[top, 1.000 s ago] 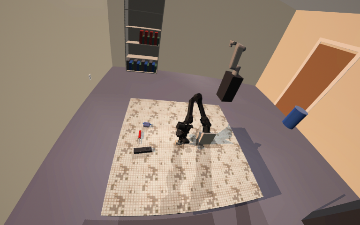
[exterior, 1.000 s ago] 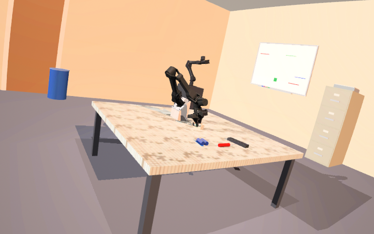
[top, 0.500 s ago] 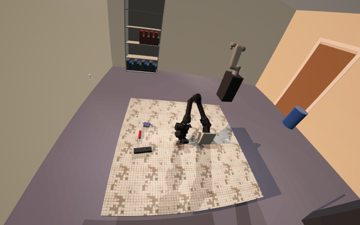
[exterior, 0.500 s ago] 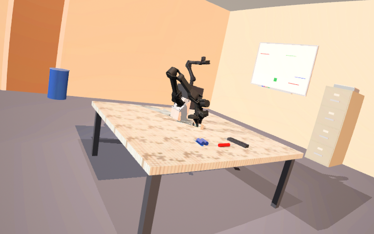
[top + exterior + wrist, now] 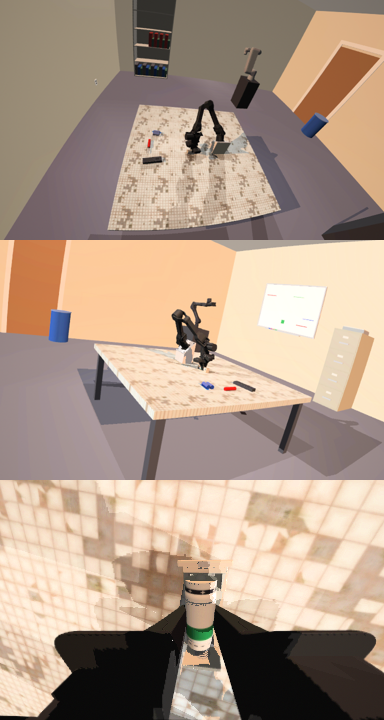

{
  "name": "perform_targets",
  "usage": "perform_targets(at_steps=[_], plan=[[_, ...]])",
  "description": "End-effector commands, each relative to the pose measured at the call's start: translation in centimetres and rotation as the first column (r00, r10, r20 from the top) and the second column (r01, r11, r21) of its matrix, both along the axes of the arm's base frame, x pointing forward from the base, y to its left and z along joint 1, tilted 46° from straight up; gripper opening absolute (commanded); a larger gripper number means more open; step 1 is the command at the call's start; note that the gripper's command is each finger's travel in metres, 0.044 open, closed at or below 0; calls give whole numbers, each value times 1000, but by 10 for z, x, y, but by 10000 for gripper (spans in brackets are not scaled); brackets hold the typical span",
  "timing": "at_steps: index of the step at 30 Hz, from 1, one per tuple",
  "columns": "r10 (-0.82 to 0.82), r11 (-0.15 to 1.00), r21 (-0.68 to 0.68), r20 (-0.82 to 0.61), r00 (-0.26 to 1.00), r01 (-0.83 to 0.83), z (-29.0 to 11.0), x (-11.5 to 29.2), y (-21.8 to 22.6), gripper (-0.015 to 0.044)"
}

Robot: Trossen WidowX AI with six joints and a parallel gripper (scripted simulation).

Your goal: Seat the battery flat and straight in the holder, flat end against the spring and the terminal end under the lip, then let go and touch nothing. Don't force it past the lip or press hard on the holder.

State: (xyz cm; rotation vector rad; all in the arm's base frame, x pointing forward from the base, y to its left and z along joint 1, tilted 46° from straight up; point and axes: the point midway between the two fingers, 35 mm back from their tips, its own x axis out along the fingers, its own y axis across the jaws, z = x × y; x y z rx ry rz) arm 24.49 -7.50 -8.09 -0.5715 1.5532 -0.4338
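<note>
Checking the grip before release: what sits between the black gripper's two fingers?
In the wrist view, the tan cylindrical battery with a green band sits clamped between the black gripper's fingers, its far end reaching the tan holder.

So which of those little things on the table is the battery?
Find the black arm mid-table; the battery is the beige cylinder pinched in its fingers. Unlike the loose blue, red and black pieces, it has a green band.

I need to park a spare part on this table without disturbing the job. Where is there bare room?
The near half of the table, below the black bar, shows nothing on it. Crowded: the left strip holding the blue piece, red cylinder and bar, and around the gripper holding the battery.
</note>
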Motion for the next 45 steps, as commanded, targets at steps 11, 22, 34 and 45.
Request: perform_targets(at_steps=[11, 22, 34, 45], plan=[[-67, 998, -10, -85, 994, 66, -1, -6, -4, 86], [-102, 995, -16, -121, 987, 101, 1, -4, -5, 86], [-103, 995, -15, -123, 987, 102, 0, 2, -5, 86], [-106, 994, -14, -126, 986, 105, -1, 11, -5, 86]])
